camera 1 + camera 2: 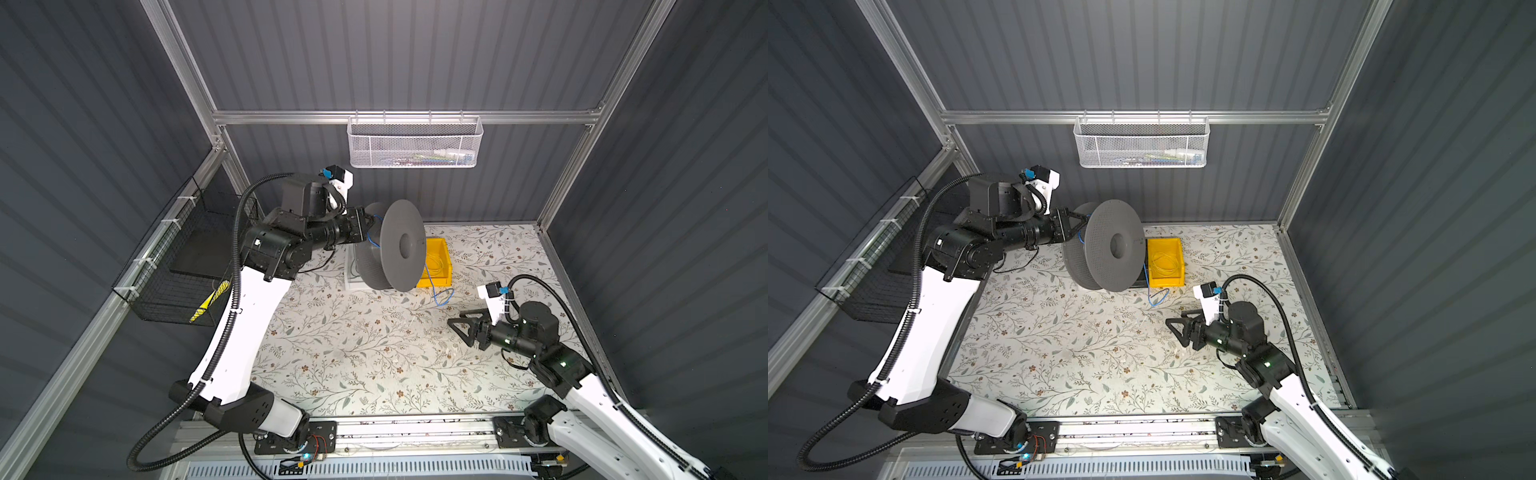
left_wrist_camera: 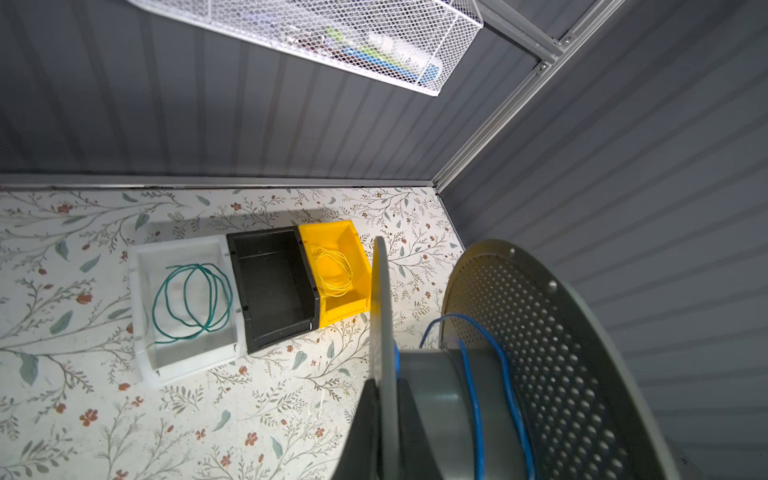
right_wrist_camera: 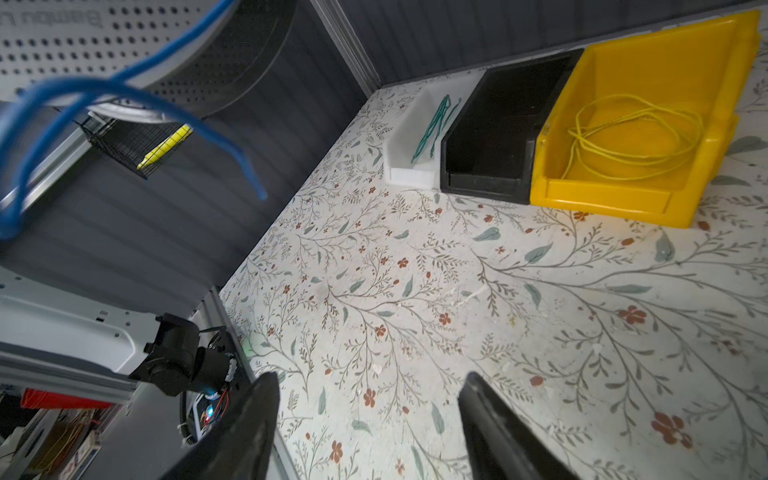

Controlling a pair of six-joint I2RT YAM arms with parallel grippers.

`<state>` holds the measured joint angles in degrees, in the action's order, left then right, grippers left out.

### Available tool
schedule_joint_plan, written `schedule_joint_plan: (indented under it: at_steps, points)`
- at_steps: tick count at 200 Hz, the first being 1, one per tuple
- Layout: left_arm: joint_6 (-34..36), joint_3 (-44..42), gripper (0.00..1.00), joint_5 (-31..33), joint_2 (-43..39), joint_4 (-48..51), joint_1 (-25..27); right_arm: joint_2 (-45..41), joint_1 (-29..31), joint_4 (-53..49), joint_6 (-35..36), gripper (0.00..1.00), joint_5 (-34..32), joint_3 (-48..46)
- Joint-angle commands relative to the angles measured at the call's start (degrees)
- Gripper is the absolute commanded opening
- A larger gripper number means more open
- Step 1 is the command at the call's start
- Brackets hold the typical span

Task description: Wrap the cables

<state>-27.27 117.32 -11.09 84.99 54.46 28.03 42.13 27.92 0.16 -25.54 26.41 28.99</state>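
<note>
Blue wire (image 2: pixel 476 415) loops a few times round the grey spool (image 1: pixel 399 220). Its loose end hangs toward the flowery worktop (image 1: pixel 353 353) near the far edge. The left gripper (image 1: pixel 1079 222) pinches the spool's rim, arm raised high. The right gripper (image 1: pixel 459 332) is partly open, holding nothing, low by the right edge.

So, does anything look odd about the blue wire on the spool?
Yes: the blue wire sits in a few slack loops on the grey spool, and its free end dangles below it, held by nothing.
</note>
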Motion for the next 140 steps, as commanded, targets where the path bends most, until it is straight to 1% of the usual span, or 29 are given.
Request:
schedule_joint_plan:
  at_steps: [1, 24, 39, 77, 94, 117, 124, 140]
  points:
    - [-6.7, 1.8, 0.0, -1.0, -0.5, -1.2, -0.2, 3.3, 0.4, 16.1, -2.8, 0.71, -0.5, 0.2]
    - [-7.6, 2.3, 0.0, -0.7, -0.5, -0.5, -0.1, 7.7, 0.3, 26.4, -5.6, 0.71, 3.4, 0.6]
    - [-7.6, 2.9, 0.0, 0.0, -0.2, 0.3, -0.2, 8.4, 0.3, 29.5, -6.6, 0.71, 4.9, 0.8]
    - [-8.0, 2.9, 0.0, -0.3, 0.2, -0.2, -0.2, 7.3, 0.3, 28.4, -6.8, 0.73, 4.9, 1.0]
    - [-7.9, 3.4, 0.0, -0.3, 0.4, 0.0, -0.2, 6.8, 0.2, 27.4, -7.1, 0.73, 6.0, 0.9]
    - [-7.5, 3.9, 0.0, 0.1, 0.3, 0.3, -0.2, 5.1, -0.1, 22.7, -6.8, 0.74, 2.2, 0.9]
    - [-7.4, 3.8, 0.0, 0.1, 0.3, 0.1, -0.2, 5.2, -0.5, 22.8, -6.9, 0.75, 1.2, 0.8]
    - [-7.5, 3.7, 0.0, -0.1, 0.2, 0.0, -0.2, 6.7, -1.7, 24.6, -8.3, 0.75, 1.4, 1.4]
